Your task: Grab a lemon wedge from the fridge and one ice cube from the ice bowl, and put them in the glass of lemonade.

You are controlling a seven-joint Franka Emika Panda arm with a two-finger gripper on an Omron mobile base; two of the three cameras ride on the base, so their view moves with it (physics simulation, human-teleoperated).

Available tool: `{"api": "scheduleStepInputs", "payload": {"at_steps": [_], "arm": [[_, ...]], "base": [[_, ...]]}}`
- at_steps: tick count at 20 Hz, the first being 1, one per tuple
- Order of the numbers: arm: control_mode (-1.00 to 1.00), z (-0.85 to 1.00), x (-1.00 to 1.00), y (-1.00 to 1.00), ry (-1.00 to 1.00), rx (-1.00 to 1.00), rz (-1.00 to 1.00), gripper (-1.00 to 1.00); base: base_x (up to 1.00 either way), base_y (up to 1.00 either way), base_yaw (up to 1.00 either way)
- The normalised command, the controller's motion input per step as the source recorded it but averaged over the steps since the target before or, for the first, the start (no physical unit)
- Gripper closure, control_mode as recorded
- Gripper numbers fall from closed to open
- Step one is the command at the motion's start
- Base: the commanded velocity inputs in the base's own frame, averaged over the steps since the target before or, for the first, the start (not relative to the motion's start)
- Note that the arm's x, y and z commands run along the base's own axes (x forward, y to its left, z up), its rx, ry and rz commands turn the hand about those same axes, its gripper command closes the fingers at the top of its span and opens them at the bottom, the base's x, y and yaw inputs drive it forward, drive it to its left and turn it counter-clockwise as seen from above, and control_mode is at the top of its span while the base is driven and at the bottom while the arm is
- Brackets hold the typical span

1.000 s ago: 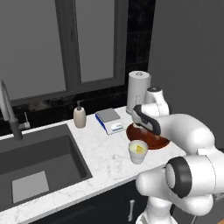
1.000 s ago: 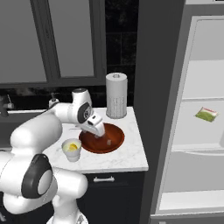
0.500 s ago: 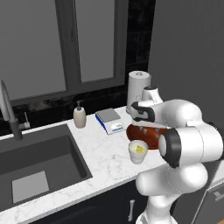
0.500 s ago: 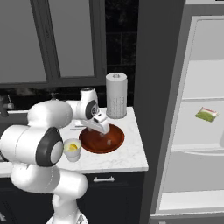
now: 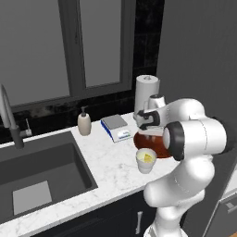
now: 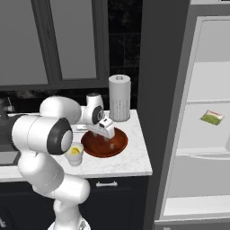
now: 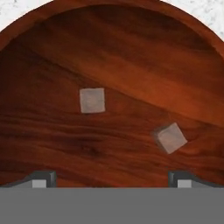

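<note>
Reddish-brown ice bowl is now filling my hand view as I am bringing the gripper over it, further than a second ago; jaws spread wide, grasping nothing. Two ice cubes are lying mid-frame. Glass of lemonade, lower centre in the left base view, is already holding something yellow.

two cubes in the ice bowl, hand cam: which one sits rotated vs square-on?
The ice cube nearer the right edge is rotated, corners pointing diagonally, close above one of the fingers. The other ice cube sits square-on in the ice bowl.
</note>
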Motion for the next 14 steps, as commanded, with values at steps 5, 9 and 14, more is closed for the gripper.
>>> {"api": "scheduleStepInputs", "payload": {"at_steps": [5, 9, 14], "arm": [[-1.00, -0.25, 0.22, -0.02, 0.00, 0.00, 0.00, -1.00], [-1.00, -0.22, 0.23, -0.05, 0.00, 0.00, 0.00, -1.00], [-1.00, -0.20, 0.22, -0.05, 0.00, 0.00, 0.00, -1.00]], "base": [[0.00, 0.00, 0.00], [0.00, 0.00, 0.00], [0.00, 0.00, 0.00]]}}
